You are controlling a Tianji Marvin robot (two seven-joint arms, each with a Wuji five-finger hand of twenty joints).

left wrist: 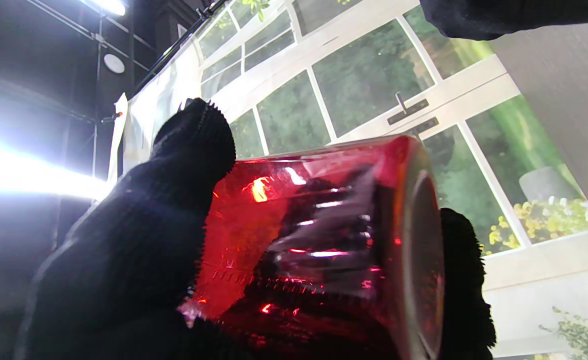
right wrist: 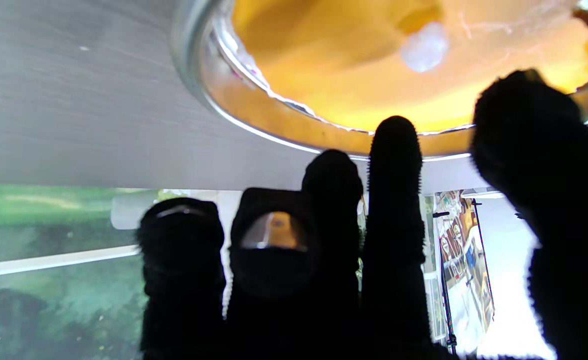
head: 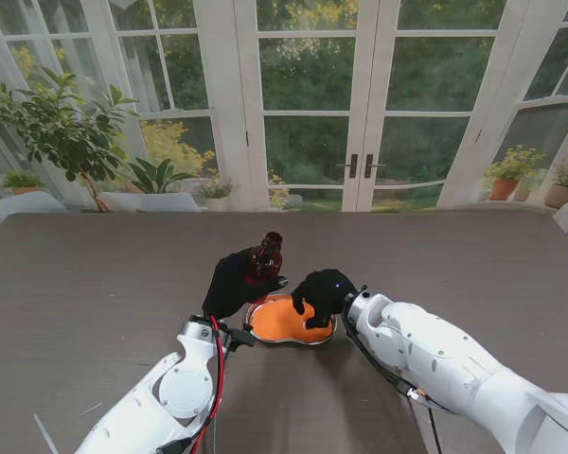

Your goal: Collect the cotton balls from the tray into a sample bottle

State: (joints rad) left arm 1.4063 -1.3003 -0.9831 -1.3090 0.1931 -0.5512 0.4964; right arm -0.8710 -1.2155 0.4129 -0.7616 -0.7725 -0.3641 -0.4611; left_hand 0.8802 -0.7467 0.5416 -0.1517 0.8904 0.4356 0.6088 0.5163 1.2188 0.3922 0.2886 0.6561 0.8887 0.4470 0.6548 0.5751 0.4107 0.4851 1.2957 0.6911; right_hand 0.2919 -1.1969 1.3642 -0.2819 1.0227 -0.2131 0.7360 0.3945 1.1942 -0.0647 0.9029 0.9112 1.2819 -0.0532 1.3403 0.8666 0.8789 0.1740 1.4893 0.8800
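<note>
My left hand [head: 235,282], in a black glove, is shut on a dark red sample bottle [head: 265,256] and holds it just beyond the tray's far left rim. The left wrist view shows the bottle [left wrist: 324,240] tilted, gripped between thumb and fingers. The metal-rimmed tray [head: 263,328] with an orange floor lies in the middle of the table. My right hand [head: 320,295] hovers over the tray's right side, fingers apart and holding nothing. In the right wrist view a white cotton ball [right wrist: 424,46] lies on the tray's floor [right wrist: 324,65] beyond my fingertips [right wrist: 395,140].
The brown table [head: 95,284] stretches wide to both sides. Glass doors and potted plants [head: 71,132] stand beyond its far edge. Red and black cables [head: 215,378] run along my left forearm.
</note>
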